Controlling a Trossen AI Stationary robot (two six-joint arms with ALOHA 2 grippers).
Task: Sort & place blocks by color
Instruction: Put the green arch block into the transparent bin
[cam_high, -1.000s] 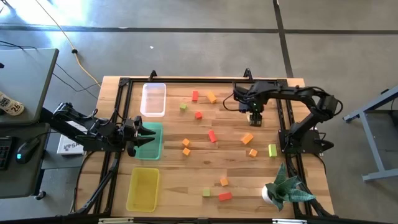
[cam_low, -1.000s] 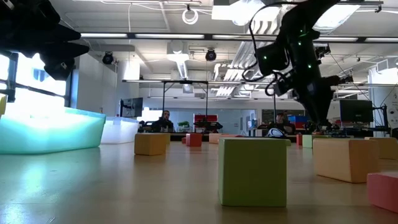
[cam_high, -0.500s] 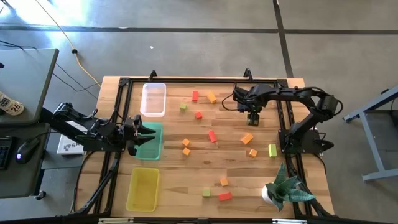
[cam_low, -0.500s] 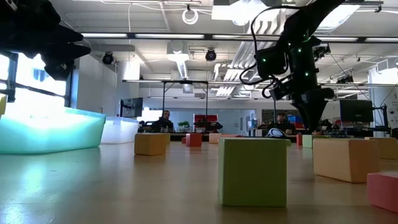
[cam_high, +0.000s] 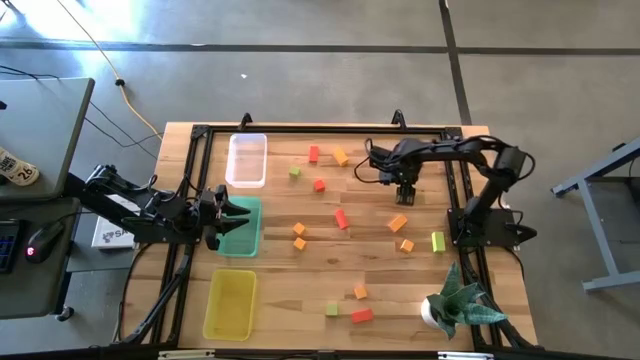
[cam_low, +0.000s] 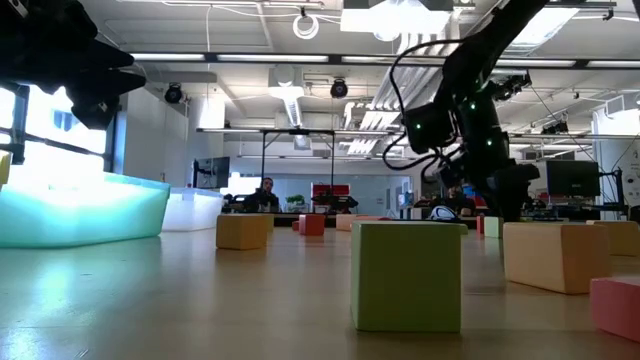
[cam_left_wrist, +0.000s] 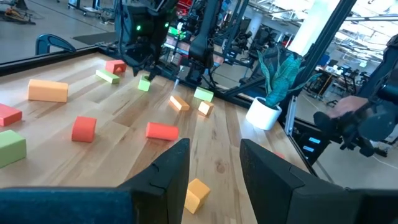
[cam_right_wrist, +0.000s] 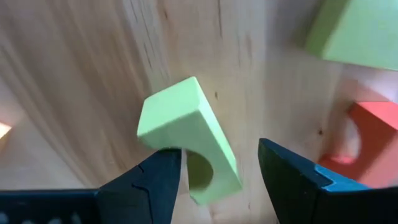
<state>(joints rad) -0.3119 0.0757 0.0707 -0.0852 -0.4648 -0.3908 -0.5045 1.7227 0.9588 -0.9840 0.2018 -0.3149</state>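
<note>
Red, orange and yellow-green blocks lie scattered over the wooden table (cam_high: 370, 265). My right gripper (cam_high: 405, 190) points steeply down at the far right, open. Its fingers stand on either side of a yellow-green arch block (cam_right_wrist: 185, 138) lying flat on the wood, also seen in the left wrist view as the green block (cam_left_wrist: 144, 84). Another green block (cam_right_wrist: 354, 31) and a red arch block (cam_right_wrist: 372, 140) lie close by. My left gripper (cam_high: 232, 214) waits level over the green tray (cam_high: 240, 238) at the left, open (cam_left_wrist: 214, 174) and holding nothing.
A clear tray (cam_high: 246, 160) stands at the far left and a yellow tray (cam_high: 230, 305) at the near left. A potted plant (cam_high: 455, 305) stands at the near right corner. Black frame rails (cam_high: 190, 230) run along the table's sides.
My right gripper has come down toward the table over the yellow-green arch block, drifting slightly toward the table's left edge, and has stayed open. The blocks have not moved.
</note>
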